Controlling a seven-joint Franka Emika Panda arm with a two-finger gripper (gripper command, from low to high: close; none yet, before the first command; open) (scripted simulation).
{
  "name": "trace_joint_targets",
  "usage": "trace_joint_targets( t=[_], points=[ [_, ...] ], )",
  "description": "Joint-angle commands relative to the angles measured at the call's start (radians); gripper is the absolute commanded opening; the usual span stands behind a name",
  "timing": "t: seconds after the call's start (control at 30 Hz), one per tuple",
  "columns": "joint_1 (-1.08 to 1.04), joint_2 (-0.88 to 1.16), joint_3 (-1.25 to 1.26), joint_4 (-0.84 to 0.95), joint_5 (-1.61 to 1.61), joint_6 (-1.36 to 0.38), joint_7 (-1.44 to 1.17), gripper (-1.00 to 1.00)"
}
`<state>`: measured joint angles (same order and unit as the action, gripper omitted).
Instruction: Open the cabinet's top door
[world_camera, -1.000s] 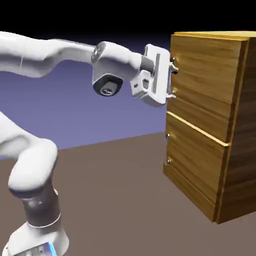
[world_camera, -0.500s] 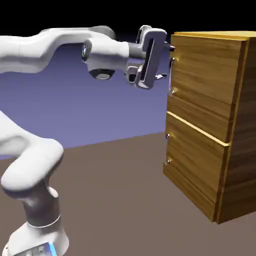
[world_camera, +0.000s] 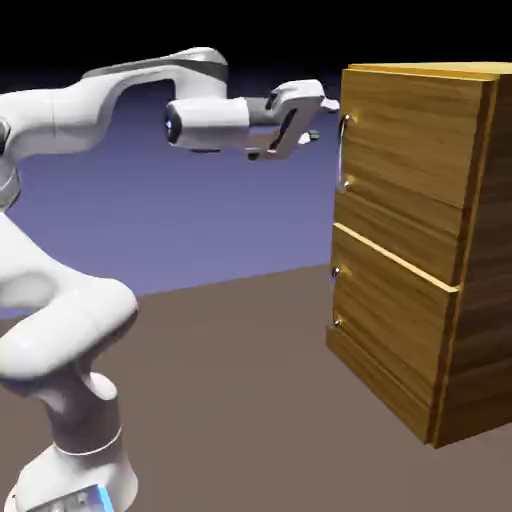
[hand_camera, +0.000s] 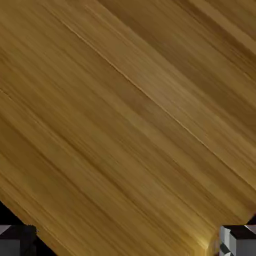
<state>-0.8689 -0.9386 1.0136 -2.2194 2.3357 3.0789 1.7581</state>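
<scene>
The cabinet (world_camera: 470, 300) of golden-brown wood stands at the right of the exterior view. Its top door (world_camera: 410, 140) sits flush and closed. The door's vertical silver handle (world_camera: 343, 150) runs along its left edge. My gripper (world_camera: 320, 119) hovers just left of the handle's upper end, rolled onto its side, a small gap away from the bar. It is open with nothing between the fingers. In the hand view, slanting wood grain of the cabinet (hand_camera: 125, 115) fills the picture. Both fingertips (hand_camera: 235, 242) sit wide apart in the bottom corners, and the handle is out of sight there.
The lower panel (world_camera: 395, 320) has its own small handle (world_camera: 336, 297) below the yellow dividing strip. The brown table (world_camera: 230, 400) stretches to the left of the cabinet. My white arm arches over from the lower left.
The hand has pulled back left and upward from the top door's handle and rolled about its axis. The door has not moved.
</scene>
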Motion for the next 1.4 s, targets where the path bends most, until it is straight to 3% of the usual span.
trace_joint_targets(
  t=[0.0,0.37,0.6,0.63,1.37],
  points=[
    [-0.016,-0.007,0.019,0.011,0.044,0.001,0.019,0.00],
    [-0.197,-0.082,0.227,0.132,0.522,0.009,0.227,0.00],
    [-0.379,-0.052,0.327,0.272,0.544,-0.008,0.240,0.00],
    [-0.379,-0.052,0.327,0.272,0.544,-0.008,0.240,-1.00],
    [0.358,-0.054,-0.280,-0.415,0.097,-0.551,0.289,-1.00]
  ],
)
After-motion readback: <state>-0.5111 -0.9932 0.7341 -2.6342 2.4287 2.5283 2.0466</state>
